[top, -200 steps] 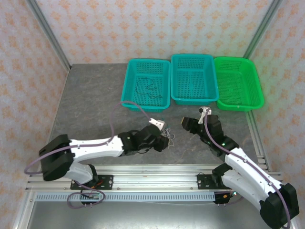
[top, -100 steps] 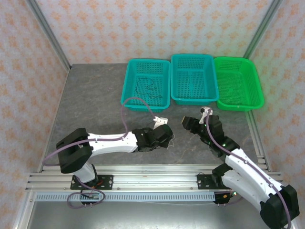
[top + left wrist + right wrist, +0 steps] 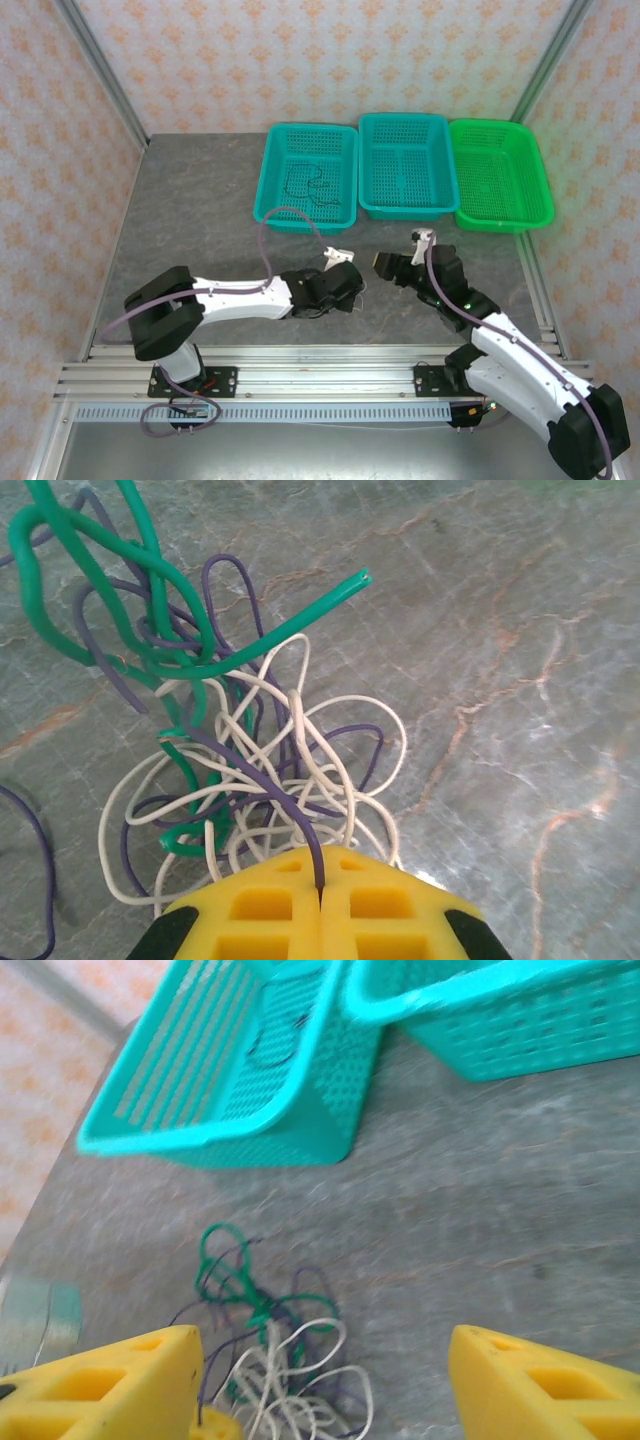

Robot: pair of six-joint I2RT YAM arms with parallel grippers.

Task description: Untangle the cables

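The cables (image 3: 230,750) form a knotted clump of green, purple and whitish wires on the grey table. In the left wrist view my left gripper (image 3: 320,878) is shut on a purple wire that runs up out of the clump between its yellow jaws. From above, the left gripper (image 3: 348,284) sits at the clump (image 3: 362,291) near the table's middle front. My right gripper (image 3: 320,1385) stands open, its yellow fingers (image 3: 110,1385) spread wide just right of the clump (image 3: 285,1360) and not touching it. From above, the right gripper (image 3: 392,267) is close to the clump's right side.
Three baskets line the back: a teal basket (image 3: 300,222) holding a loose black cable (image 3: 305,185), a second teal basket (image 3: 405,212), and a green basket (image 3: 500,224). The first teal basket (image 3: 215,1140) lies just beyond the clump in the right wrist view. Rails edge the table's front.
My left gripper reached right into the clump and shut on the purple wire. My right gripper shifted left toward the clump and opened wider.
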